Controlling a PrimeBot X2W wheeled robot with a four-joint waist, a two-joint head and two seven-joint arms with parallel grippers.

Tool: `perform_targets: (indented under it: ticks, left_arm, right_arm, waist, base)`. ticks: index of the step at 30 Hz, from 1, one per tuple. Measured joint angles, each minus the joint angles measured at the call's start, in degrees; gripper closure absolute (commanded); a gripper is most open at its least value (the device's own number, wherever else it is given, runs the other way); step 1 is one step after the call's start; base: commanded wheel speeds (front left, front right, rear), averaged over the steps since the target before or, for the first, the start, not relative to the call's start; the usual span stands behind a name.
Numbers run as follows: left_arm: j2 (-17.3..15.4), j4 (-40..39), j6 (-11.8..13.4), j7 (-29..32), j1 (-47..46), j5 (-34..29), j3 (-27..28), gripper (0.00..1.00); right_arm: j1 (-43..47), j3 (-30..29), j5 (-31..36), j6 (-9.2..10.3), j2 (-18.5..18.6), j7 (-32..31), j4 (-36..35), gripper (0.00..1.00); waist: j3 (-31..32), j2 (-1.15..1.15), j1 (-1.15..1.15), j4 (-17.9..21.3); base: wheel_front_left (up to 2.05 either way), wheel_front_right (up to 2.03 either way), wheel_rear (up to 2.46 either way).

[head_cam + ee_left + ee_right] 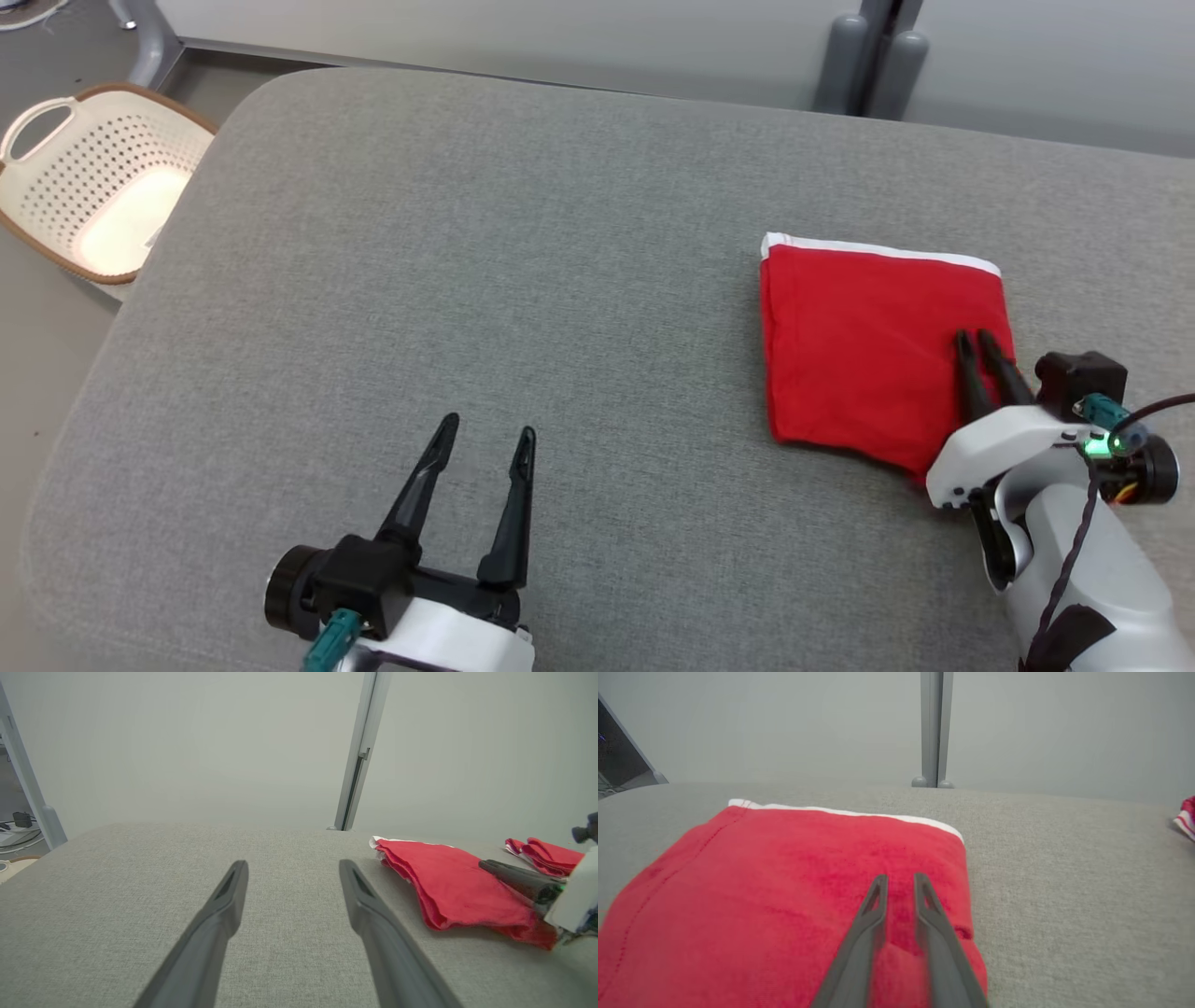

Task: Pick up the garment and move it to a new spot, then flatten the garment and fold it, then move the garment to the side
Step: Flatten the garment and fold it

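the grey padded bench (560, 280) takes up most of my head view. the red garment (859, 345) lies on its right part as a neat folded square, with a white band along the far edge and layered edges facing the middle of the bench. it looks folded already, so i judge the step in hand is the last one, setting it off to the side.

a pale basket (112, 154) with a brown rim and rows of holes sits on the floor past the bench's far left corner, well apart from the garment. what i can see of its bottom is bare, apart from a small grey mark near the edge that is too small to name.

my left gripper (490, 431) hangs over bare bench near the front edge, its fingers spread wide and holding nothing. my right gripper (971, 336) lies on the near right part of the garment. its fingers are close together with a thin slit between them. a small ridge of cloth sits in that slit, but i cannot tell whether it is pinched.

to do this well, i would part the right fingers fully before lifting, then rise straight up so the top layer is not dragged open. i would keep the left gripper clear.

a smaller red and white cloth (546, 856) lies farther right.
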State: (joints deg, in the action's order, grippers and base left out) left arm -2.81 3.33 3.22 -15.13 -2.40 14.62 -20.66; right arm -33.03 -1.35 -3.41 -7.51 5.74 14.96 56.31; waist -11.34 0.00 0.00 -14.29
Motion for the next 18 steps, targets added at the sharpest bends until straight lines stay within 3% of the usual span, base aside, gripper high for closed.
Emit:
perform_targets:
  ticks: [1, 10, 12, 18]
  left_arm:
    - [0.01, 0.04, 0.14, 0.0, 0.01, 0.02, 0.35, 0.0]
    - [-0.01, -0.82, 1.56, 0.0, 2.6, 2.48, 7.91, 0.0]
    - [0.02, -1.94, 1.65, 0.0, 3.9, 0.97, 9.94, 0.0]
    - [-0.01, -6.12, 1.03, 0.0, 8.41, -1.12, 12.51, 0.0]
  right_arm:
    - [0.11, -0.26, 0.56, 0.0, -0.2, 0.0, -1.37, 0.0]
    - [11.79, 5.46, -0.34, 0.0, -2.1, 0.09, -21.54, 0.0]
    - [16.91, 8.68, -3.02, -0.05, -2.16, 0.11, -29.86, 0.0]
    - [26.79, 8.59, -6.34, -0.02, -1.68, 0.13, -40.34, 0.0]
  waist:
    - [0.11, 0.0, 0.0, 0.33]
    - [3.99, 0.0, 0.0, 4.19]
    - [5.96, 0.0, 0.0, 5.76]
    - [10.04, 0.0, 0.0, 8.44]
  base:
    - [0.0, 0.0, 0.0]
    - [0.0, 0.0, 0.0]
    - [0.0, 0.0, 0.0]
    - [0.0, 0.0, 0.0]
